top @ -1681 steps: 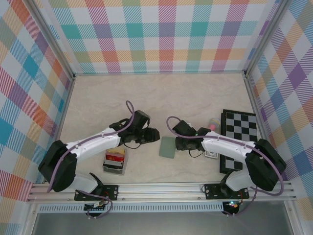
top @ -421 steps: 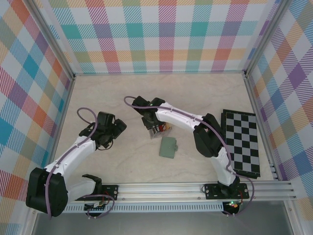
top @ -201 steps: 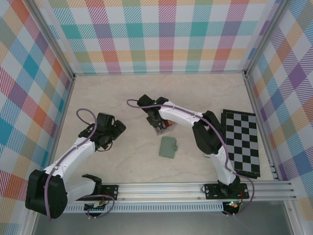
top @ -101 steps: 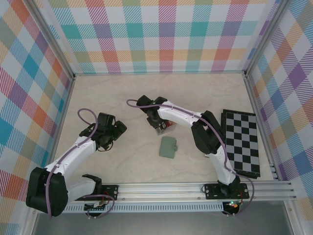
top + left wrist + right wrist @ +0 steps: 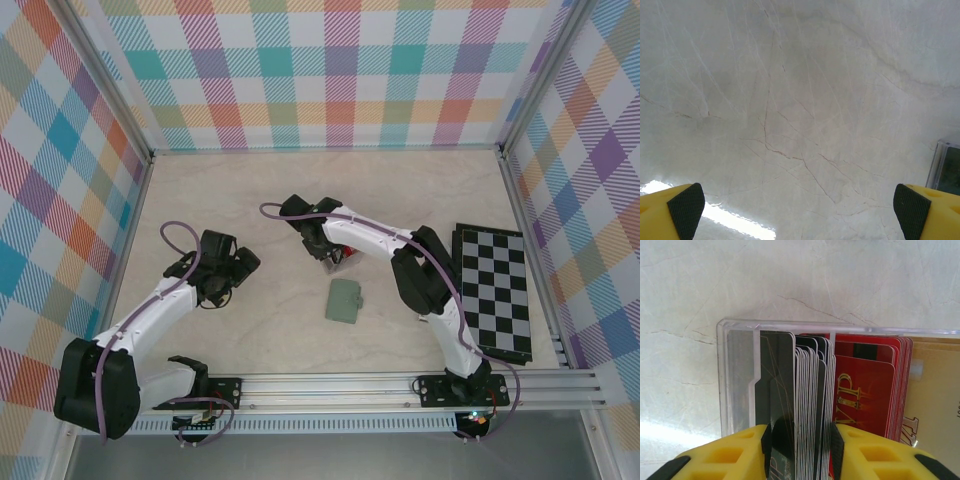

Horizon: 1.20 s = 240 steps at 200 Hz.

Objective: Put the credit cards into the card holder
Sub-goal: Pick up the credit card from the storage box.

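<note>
Pinching a bundle of dark and pale credit cards [image 5: 807, 390] edge-on, the right gripper [image 5: 801, 440] presses one black pad against each side of the stack. These cards stand upright in a clear rack [image 5: 737, 385], whose wall runs just ahead of the fingertips. Just right of the pinched bundle sit red cards [image 5: 865, 390], then a tan card [image 5: 935, 400] at the rack's right end. Back from this pincer, toward the arm bases, the green card holder [image 5: 345, 300] lies flat, near but apart. Well off to its left, the left gripper [image 5: 799, 207] hangs spread wide over the bare table [image 5: 790, 100].
</note>
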{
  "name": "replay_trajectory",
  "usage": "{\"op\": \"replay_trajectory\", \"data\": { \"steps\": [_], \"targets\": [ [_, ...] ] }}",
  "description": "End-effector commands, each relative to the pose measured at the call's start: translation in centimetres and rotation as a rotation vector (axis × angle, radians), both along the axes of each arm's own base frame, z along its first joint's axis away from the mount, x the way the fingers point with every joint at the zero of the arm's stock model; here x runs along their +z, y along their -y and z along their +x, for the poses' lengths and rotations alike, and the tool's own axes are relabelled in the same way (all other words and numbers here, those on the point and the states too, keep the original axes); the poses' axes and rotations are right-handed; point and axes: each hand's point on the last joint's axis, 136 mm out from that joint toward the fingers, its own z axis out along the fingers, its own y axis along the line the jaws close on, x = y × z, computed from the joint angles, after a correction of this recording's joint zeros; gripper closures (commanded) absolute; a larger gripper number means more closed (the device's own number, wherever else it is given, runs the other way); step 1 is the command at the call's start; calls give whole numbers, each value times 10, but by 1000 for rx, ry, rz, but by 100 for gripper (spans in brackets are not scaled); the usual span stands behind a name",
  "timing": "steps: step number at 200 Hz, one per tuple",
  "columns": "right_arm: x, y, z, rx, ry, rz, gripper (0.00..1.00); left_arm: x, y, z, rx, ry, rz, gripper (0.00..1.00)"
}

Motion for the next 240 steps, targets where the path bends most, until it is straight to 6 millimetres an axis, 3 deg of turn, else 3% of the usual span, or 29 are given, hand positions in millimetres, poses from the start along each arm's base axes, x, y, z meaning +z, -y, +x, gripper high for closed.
{"op": "replay_trajectory", "data": {
  "steps": [1, 74, 187, 221, 240],
  "targets": [
    [24, 8, 3, -28, 45, 0, 63, 6, 0, 7, -2, 24, -9, 1],
    [26, 11, 3, -34, 51, -6, 68, 5, 2, 8, -5, 22, -17, 1],
    [38, 6, -11, -46, 8, 88, 88, 6, 7, 11, -24, 18, -30, 1],
    [47, -2, -20, -53, -24, 179, 92, 13, 19, 17, -76, 42, -74, 1],
    [63, -7, -26, -64, -33, 281, 93, 26, 37, 26, -148, 98, -139, 2]
  ]
}}
